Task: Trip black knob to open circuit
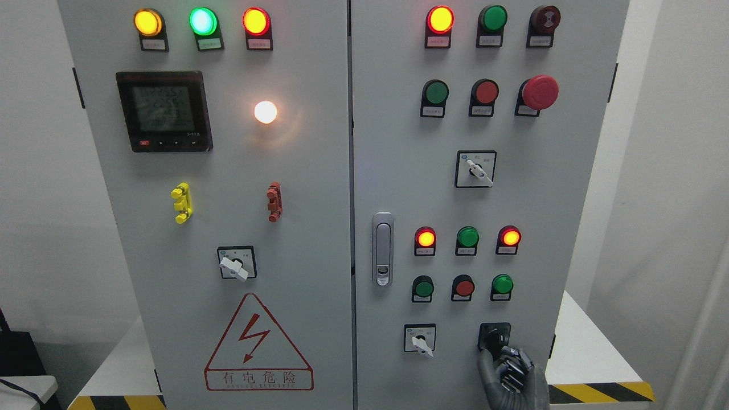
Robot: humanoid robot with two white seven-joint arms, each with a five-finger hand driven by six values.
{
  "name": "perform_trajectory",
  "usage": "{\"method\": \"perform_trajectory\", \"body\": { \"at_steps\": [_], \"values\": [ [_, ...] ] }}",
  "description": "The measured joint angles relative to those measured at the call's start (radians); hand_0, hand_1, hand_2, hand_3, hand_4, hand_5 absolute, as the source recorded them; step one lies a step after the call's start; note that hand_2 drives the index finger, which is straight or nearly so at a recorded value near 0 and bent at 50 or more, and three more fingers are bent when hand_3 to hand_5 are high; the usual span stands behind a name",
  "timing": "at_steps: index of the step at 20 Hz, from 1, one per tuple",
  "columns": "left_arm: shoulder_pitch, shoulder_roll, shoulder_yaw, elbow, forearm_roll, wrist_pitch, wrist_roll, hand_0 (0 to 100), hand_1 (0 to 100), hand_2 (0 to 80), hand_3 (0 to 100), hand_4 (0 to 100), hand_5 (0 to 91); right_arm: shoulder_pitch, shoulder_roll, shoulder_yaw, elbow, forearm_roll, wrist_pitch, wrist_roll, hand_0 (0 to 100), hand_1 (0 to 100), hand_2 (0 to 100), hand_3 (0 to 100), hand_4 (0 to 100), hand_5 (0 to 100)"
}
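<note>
White walls stand behind a big grey cabinet [319, 228] with two doors, and it sits on a white platform [586, 353] with yellow and black stripes along its edge. On the left door, three lamps shine at the top: a yellow lamp [148, 22], a green lamp [203, 21] and a red lamp [256, 21]. Below them is a dark screen [164, 111], and a small white light [265, 112] glows near it. Lower down are a yellow clip [181, 203], a red clip [274, 201], a white switch [234, 265] and a red warning triangle [257, 343] with a lightning bolt. A silver door handle [383, 249] is at the inner edge of the right door. That door has many round lamps and buttons, and a big red mushroom button [539, 92] sits near the top right. Another white switch [477, 169] is in the middle, and one more white switch [420, 340] is near the bottom. The black knob [493, 337] is at the bottom right of the right door, just beside that last switch. The right robot hand [510, 367] comes up from the bottom edge. It is dark grey, and its fingers [487, 364] are curled up against the black knob and touch it from below. I cannot tell if the fingers really grip the knob.
</note>
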Motion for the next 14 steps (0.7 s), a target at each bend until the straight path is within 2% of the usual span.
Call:
{"method": "perform_trajectory", "body": {
  "at_steps": [14],
  "values": [
    [0.0,0.0,0.0,0.0,0.0,0.0,0.0,12,39,0.0,0,0,0.0,-0.006,0.004,0.003,-0.001,-0.014,0.0,0.011,64,80,63,95,96,98]
  ]
}}
